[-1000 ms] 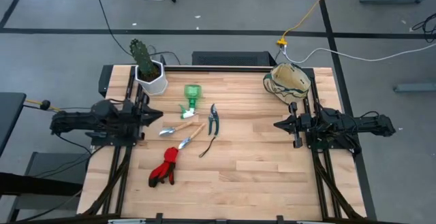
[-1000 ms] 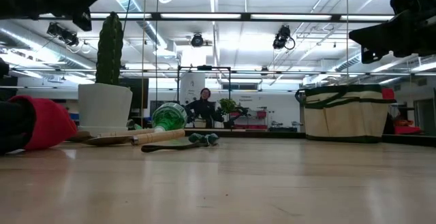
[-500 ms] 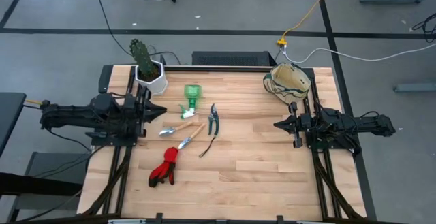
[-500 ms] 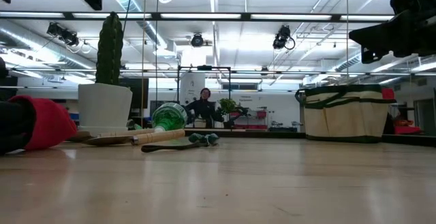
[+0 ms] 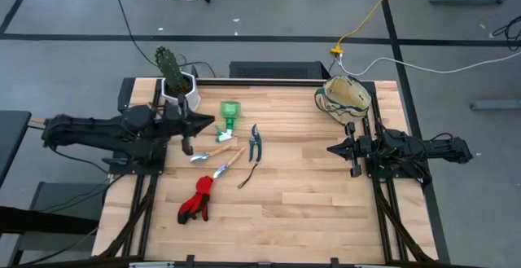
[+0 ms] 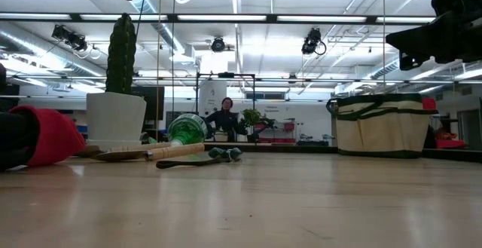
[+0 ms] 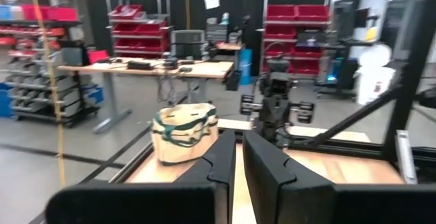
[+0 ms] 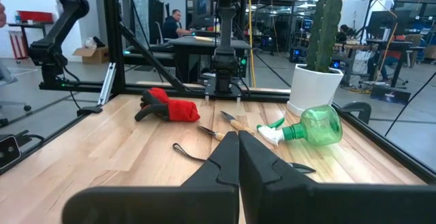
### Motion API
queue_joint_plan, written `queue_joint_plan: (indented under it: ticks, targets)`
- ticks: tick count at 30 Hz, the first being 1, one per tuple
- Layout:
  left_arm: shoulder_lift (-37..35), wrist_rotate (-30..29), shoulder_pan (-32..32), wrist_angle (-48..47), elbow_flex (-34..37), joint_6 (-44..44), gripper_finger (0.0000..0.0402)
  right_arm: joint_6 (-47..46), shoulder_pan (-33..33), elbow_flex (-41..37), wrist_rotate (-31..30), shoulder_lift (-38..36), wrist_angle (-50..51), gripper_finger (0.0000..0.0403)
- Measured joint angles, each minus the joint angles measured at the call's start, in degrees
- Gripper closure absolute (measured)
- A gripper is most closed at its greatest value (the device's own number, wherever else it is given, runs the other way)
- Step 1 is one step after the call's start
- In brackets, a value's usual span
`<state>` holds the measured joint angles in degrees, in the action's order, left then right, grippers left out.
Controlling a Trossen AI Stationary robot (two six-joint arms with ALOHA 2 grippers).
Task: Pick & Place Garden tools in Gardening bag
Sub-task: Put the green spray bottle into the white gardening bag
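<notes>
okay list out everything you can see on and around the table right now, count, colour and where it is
sprayer: one, green, lying at the table's back left of centre, beside the pot
shears: one, dark handles, lying right of the sprayer
trowels: two, metal with wooden handles, lying in front of the sprayer
gloves: one bundle, red and black, front left
cord: one, dark, lying below the shears
bag: one, beige with green trim, back right corner
pot: one, white, with green cactus, back left corner
people: at least two, one seated far behind the table, another seated off to the left
left gripper: dark, nearly shut, empty, above the table left of the sprayer
right gripper: dark, shut, empty, at the right side
</notes>
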<state>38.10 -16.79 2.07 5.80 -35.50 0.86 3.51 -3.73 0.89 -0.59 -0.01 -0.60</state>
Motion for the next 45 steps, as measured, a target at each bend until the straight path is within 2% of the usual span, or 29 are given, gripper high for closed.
queue_joint_plan:
  ticks: [9,14,18,27,32,45]
  targets:
    - [8.13,-1.84,0.00,-0.03,-3.92,0.32,0.0365,0.02,0.00,0.00,0.01,0.00,0.00,0.0403]
    - [11.66,-2.02,-0.74,-0.10,-6.22,4.00,0.0365,0.00,0.00,0.00,0.00,0.00,0.00,0.0403]
    - [14.23,1.01,-2.38,-0.28,-9.37,6.36,0.0365,0.00,-0.02,0.02,-0.01,0.00,0.00,0.0403]
    - [19.95,7.09,-6.93,-16.88,-23.31,9.16,0.0365,0.01,-0.01,0.01,0.00,0.00,0.00,0.0403]
    - [22.16,8.06,-8.89,-23.14,-28.74,10.95,0.0365,0.02,0.00,0.02,0.01,0.00,0.00,0.0403]
    - [23.05,8.06,-10.93,-28.35,-30.19,13.53,0.0365,0.00,0.00,0.01,-0.01,0.00,0.00,0.0403]
